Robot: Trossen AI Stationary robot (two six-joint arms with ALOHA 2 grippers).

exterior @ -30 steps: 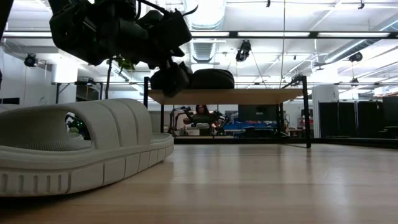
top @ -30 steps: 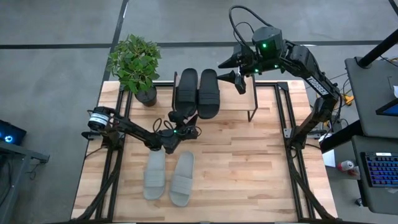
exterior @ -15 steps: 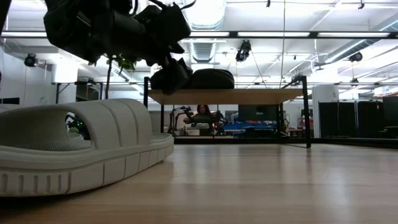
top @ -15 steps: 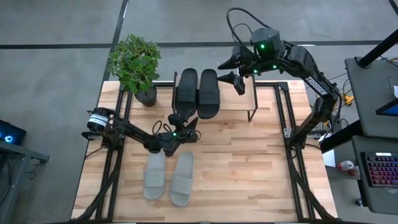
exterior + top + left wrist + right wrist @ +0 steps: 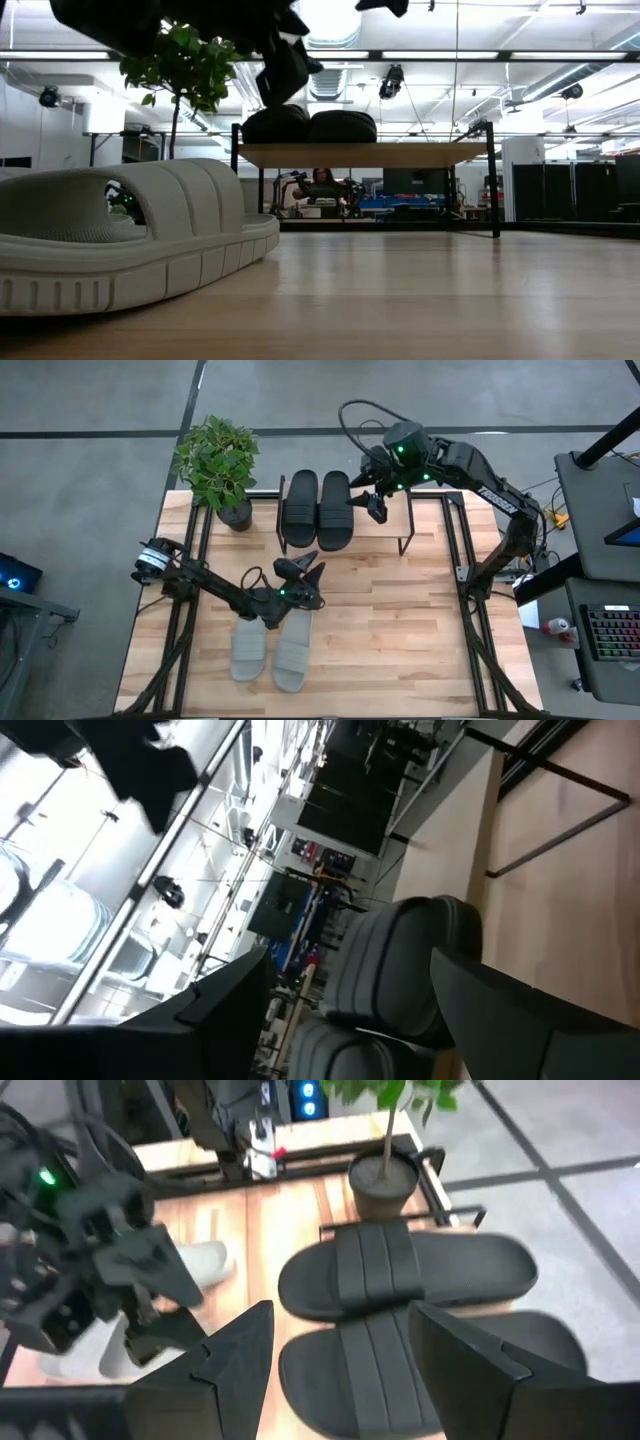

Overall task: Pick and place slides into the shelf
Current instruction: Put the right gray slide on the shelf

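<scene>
— While the black pair (image 5: 319, 509) sits side by side on the shelf (image 5: 390, 525), the pale pair (image 5: 272, 643) lies on the bench (image 5: 400, 620), well short of it, toes pointing away from the rack.

— And the arms?

— Left gripper (image 5: 305, 568) hovers well above the pale slides, jaws spread, nothing in them. Right gripper (image 5: 372, 503) hangs over the shelf beside the black pair — jaws spread too, empty.

— So halfway, by my reckoning?

— I'd say so: two shelved, two to go. Next the left needs to drop onto a pale strap, pinch it and carry it to the bare plank beside the black ones — clear of the potted plant (image 5: 218, 468).
</scene>
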